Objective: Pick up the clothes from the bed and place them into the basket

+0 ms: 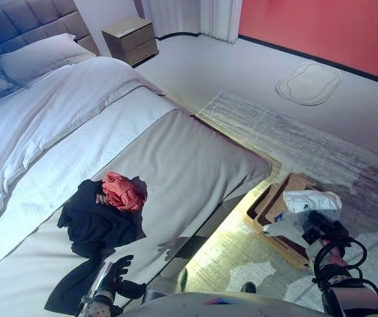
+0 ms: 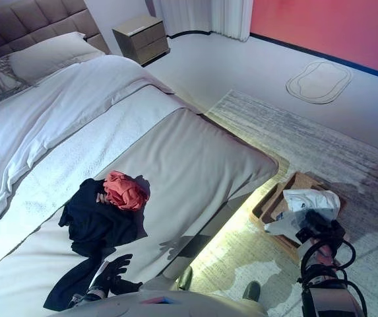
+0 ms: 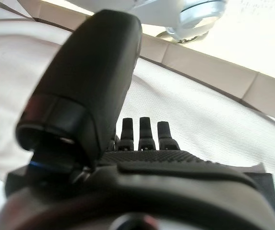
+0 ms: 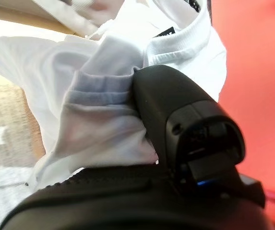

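A black garment (image 1: 95,228) lies crumpled near the foot of the bed (image 1: 195,158), with a red garment (image 1: 123,191) bunched on its upper edge. My left hand (image 1: 114,275) hovers over the black garment's lower end, fingers straight and holding nothing. My right hand (image 1: 324,232) is out over the wooden basket (image 1: 282,203) on the rug, its thumb (image 4: 185,129) and fingers shut on a white garment (image 4: 94,115). The white garment (image 1: 305,210) hangs over the basket's inside.
A grey patterned rug (image 1: 320,152) spreads under the basket beside the bed. A wooden nightstand (image 1: 130,38) stands at the back by the headboard, pillows (image 1: 37,56) at the bed's head. An oval mat (image 1: 309,83) lies near the red wall.
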Motion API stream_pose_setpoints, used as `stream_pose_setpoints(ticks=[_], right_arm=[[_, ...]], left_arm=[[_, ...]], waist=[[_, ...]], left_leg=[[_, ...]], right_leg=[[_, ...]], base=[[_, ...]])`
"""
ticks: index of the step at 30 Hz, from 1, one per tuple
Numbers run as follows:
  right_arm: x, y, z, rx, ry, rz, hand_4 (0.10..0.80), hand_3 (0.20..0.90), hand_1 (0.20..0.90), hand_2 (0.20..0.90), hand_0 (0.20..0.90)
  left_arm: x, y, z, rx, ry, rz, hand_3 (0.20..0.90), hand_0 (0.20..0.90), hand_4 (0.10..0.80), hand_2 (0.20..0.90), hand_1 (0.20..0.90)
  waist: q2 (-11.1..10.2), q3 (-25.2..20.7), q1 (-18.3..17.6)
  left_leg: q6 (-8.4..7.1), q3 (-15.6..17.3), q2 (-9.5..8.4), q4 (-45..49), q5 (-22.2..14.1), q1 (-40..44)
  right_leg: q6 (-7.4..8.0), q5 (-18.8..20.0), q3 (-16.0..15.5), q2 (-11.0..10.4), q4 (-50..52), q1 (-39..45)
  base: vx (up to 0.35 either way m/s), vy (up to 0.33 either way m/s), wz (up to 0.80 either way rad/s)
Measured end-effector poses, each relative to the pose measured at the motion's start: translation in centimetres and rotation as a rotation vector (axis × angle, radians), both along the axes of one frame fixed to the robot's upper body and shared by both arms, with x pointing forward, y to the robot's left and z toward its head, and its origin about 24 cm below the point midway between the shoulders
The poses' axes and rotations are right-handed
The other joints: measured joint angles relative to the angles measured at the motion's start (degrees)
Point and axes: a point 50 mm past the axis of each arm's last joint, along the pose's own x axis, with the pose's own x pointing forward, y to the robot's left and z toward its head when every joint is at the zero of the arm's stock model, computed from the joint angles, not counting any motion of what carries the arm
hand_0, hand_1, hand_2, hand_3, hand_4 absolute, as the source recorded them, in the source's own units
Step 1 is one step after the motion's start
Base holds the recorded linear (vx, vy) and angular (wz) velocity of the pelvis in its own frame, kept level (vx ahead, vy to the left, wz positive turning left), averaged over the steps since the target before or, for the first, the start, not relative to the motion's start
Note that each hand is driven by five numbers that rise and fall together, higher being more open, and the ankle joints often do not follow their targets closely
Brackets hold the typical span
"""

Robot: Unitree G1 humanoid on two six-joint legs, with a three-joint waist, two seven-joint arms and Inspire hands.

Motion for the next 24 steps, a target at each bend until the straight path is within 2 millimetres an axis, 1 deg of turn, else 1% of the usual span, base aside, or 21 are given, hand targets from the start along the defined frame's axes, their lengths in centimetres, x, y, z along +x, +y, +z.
stream_pose_setpoints(ticks=[3, 8, 12, 13, 14, 16, 17, 18, 19, 24], right_arm=[[0.9, -0.5, 0.9, -0.018, -0.027, -0.002, 0.1, 0.2, 0.3, 0.3, 0.3], [1.5, -0.7, 1.6, -0.019, -0.044, -0.028, 0.1, 0.2, 0.3, 0.3, 0.3], [1.9, -1.5, 2.3, -0.044, -0.04, -0.028, 0.1, 0.2, 0.3, 0.3, 0.3], [1.9, -1.7, 2.5, -0.056, -0.039, -0.026, 0.182, 0.282, 0.371, 0.371, 0.371], [1.9, -1.9, 2.7, -0.062, -0.039, -0.028, 0.235, 0.335, 0.415, 0.415, 0.415], [1.8, -2.2, 2.8, -0.072, -0.032, -0.045, 0.166, 0.266, 0.356, 0.356, 0.356], [1.7, -2.3, 2.8, -0.072, -0.03, -0.054, 0.325, 0.425, 0.493, 0.493, 0.493], [1.7, -2.3, 2.8, -0.072, -0.025, -0.061, 0.679, 0.779, 0.796, 0.796, 0.796], [1.6, -2.3, 2.8, -0.071, -0.016, -0.066, 0.8, 0.9, 0.9, 0.9, 0.9], [1.5, -2.3, 2.7, -0.074, 0.014, -0.076, 0.8, 0.9, 0.9, 0.9, 0.9]], left_arm=[[0.1, 0.0, 0.0, -0.001, -0.004, 0.0, 0.9, 0.9, 0.8, 0.9, 0.9], [0.1, 0.0, 0.0, -0.006, -0.002, -0.004, 0.9, 0.9, 0.8, 0.9, 0.9], [0.5, -0.3, 0.1, -0.02, -0.026, -0.013, 0.9, 0.9, 0.8, 0.9, 0.9], [0.6, -0.3, 0.1, -0.022, -0.028, -0.013, 0.9, 0.9, 0.8, 0.9, 0.9], [0.5, -0.3, 0.1, -0.022, -0.026, -0.013, 0.9, 0.9, 0.8, 0.9, 0.9], [0.3, -0.3, 0.1, -0.022, -0.021, -0.011, 0.9, 0.9, 0.8, 0.9, 0.9], [0.3, -0.3, 0.1, -0.023, -0.02, -0.011, 0.9, 0.9, 0.8, 0.9, 0.9], [0.3, -0.3, 0.1, -0.023, -0.02, -0.011, 0.9, 0.9, 0.8, 0.9, 0.9], [0.3, -0.3, 0.1, -0.023, -0.02, -0.01, 0.9, 0.9, 0.8, 0.9, 0.9], [0.4, -0.4, 0.1, -0.026, -0.021, -0.012, 0.9, 0.9, 0.8, 0.9, 0.9]], waist=[[0.17, 0.59, 0.07], [0.26, 0.65, 0.19], [1.34, 1.72, 0.09], [1.69, 1.86, 0.1], [1.95, 1.95, 0.07], [2.26, 2.02, 0.04], [2.39, 2.06, 0.0], [2.44, 2.07, -0.01], [2.47, 2.05, -0.04], [2.61, 1.96, -0.12]], left_leg=[[-0.07, -0.34, -0.01, 0.0, 0.05, -0.1], [-0.11, -0.63, -0.06, 0.02, 0.08, -0.07], [-0.11, -0.76, -0.29, 0.01, 0.08, 0.51], [-0.11, -0.79, -0.4, 0.01, 0.08, 0.48], [-0.11, -0.81, -0.51, 0.01, 0.08, 0.47], [-0.11, -0.82, -0.73, 0.01, 0.08, 0.49], [-0.1, -0.81, -0.82, 0.01, 0.09, 0.49], [-0.09, -0.8, -0.88, 0.01, 0.1, 0.49], [-0.08, -0.79, -0.93, 0.01, 0.1, 0.49], [-0.08, -0.77, -0.89, 0.01, 0.1, 0.5]], right_leg=[[0.0, 0.01, -0.41, -0.01, 0.0, 0.09], [0.0, 0.0, -0.78, -0.05, 0.0, 0.29], [0.07, -0.05, -1.02, -0.35, -0.01, 1.05], [0.1, -0.08, -1.05, -0.46, -0.01, 1.05], [0.14, -0.1, -1.07, -0.56, -0.01, 1.05], [0.26, -0.19, -1.07, -0.79, -0.01, 1.06], [0.26, -0.19, -1.06, -0.87, 0.0, 1.05], [0.26, -0.18, -1.04, -0.92, 0.0, 1.05], [0.26, -0.18, -1.03, -0.96, 0.0, 1.05], [0.26, -0.19, -1.02, -0.94, -0.01, 1.05]], base=[[0.059, 0.015, 0.07], [0.053, 0.014, 0.03], [0.02, 0.04, 0.03], [0.0, 0.0, 0.0], [0.0, 0.0, 0.0], [0.0, 0.0, 0.0], [0.0, 0.0, 0.0], [0.0, 0.0, 0.0], [0.0, 0.0, 0.0], [0.0, 0.0, 0.0]])
